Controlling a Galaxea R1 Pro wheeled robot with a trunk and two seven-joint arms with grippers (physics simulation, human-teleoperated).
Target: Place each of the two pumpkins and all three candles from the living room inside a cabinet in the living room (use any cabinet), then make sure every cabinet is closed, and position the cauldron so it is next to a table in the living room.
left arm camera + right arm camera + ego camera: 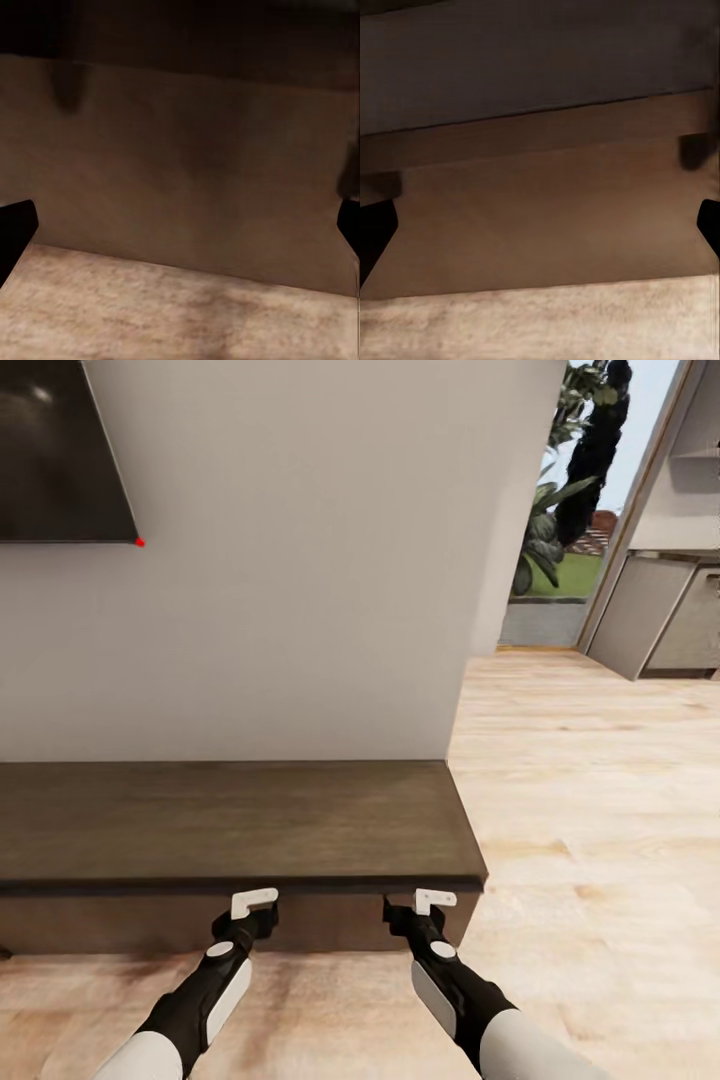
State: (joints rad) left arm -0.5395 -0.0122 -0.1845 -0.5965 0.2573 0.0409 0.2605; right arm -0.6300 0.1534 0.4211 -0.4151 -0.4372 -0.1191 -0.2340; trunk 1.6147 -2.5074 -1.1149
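Note:
The cabinet (pixel 230 820), a long low dark-brown TV unit, stands against the white wall with its right end near the wall's corner. Its front face (pixel 187 165) looks flush, with no drawer pulled out. My left gripper (pixel 252 913) and right gripper (pixel 420 910) both hang low just in front of that face, under the top's overhang. Both are open with nothing between the fingers (pixel 15 229) (pixel 709 225). The right wrist view looks at the brown front (pixel 547 210) from close up. The pumpkins, candles, cauldron and table are out of view.
A wall TV (pixel 50 450) hangs above the unit at the left. Light wood plank floor (pixel 590 840) stretches to the right toward a glass opening with plants (pixel 570 510) and grey kitchen cupboards (pixel 660 610).

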